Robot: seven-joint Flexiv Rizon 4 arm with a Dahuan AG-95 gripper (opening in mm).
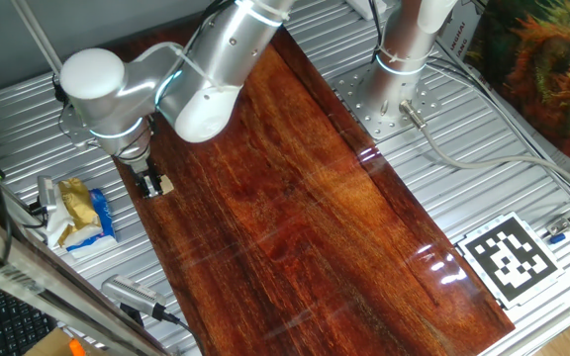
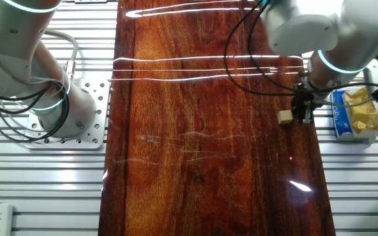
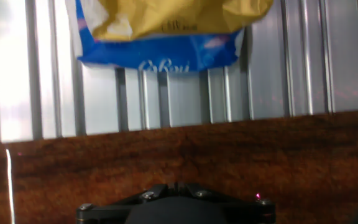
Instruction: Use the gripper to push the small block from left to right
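The small block (image 1: 164,184) is a tiny pale tan cube on the dark red wooden board (image 1: 305,208), near the board's left edge. My gripper (image 1: 149,185) stands upright on the board just left of the block, touching it or nearly so. In the other fixed view the block (image 2: 284,117) lies just left of the gripper (image 2: 302,115). In the hand view only the black gripper base (image 3: 176,188) shows, with the fingers drawn together and nothing between them. The block is out of sight there.
A yellow, white and blue packet (image 1: 80,215) lies on the ribbed metal table (image 1: 28,119) left of the board; it also shows in the hand view (image 3: 166,28). A white upright post with cables (image 1: 404,49) stands at the back. A black-and-white marker tag (image 1: 508,257) lies at the right.
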